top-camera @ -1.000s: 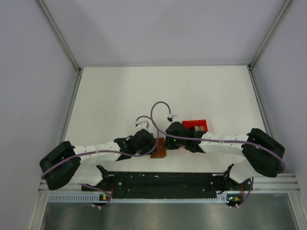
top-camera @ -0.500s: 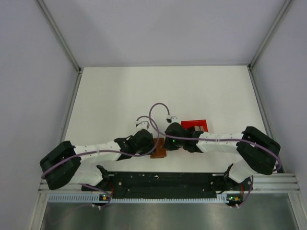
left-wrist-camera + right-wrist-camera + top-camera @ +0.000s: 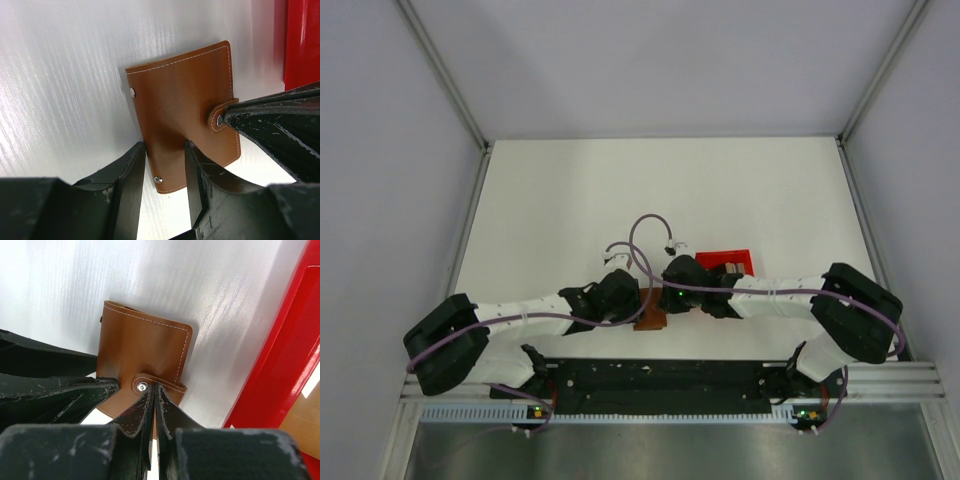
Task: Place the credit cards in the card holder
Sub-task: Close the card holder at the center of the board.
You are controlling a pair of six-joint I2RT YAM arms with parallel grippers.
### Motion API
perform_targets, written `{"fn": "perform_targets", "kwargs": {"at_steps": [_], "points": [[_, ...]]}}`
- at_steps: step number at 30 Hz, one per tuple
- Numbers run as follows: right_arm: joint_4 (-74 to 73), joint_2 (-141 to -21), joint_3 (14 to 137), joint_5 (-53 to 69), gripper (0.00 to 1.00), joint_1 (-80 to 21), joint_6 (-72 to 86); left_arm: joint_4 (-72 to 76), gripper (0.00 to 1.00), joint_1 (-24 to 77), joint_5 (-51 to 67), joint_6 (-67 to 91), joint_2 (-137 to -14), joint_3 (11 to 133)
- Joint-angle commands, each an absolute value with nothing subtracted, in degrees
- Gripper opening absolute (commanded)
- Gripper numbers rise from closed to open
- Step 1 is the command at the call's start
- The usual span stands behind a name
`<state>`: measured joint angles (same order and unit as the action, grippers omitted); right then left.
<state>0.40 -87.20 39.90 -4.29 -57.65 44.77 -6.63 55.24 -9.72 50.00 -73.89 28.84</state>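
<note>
The brown card holder lies closed and flat on the white table between my two grippers. In the left wrist view the card holder shows its snap tab fastened. My left gripper is open, its fingers set down over the holder's near edge. My right gripper is shut on the snap tab of the card holder. In the top view both grippers, left and right, meet over the holder. Tan cards stand in the red box.
The red open box stands just right of the card holder and shows in the left wrist view. The right gripper's black finger crosses the left wrist view. White walls and metal rails bound the table.
The right arm's elbow has shifted slightly left toward the holder. The left arm and the card holder have not visibly moved.
</note>
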Motion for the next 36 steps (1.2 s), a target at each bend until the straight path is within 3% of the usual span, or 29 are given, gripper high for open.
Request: {"fn": "perform_targets", "kwargs": {"at_steps": [1, 36], "points": [[1.8, -87.5, 42.7, -3.1, 0.02, -58.4, 44.7, -14.9, 0.42, 55.6, -7.9, 48.8, -76.8, 26.8], [-7.3, -93.9, 47.8, -3.8, 0.04, -58.4, 44.8, -13.9, 0.41, 55.6, -7.8, 49.0, -76.1, 26.1]]}}
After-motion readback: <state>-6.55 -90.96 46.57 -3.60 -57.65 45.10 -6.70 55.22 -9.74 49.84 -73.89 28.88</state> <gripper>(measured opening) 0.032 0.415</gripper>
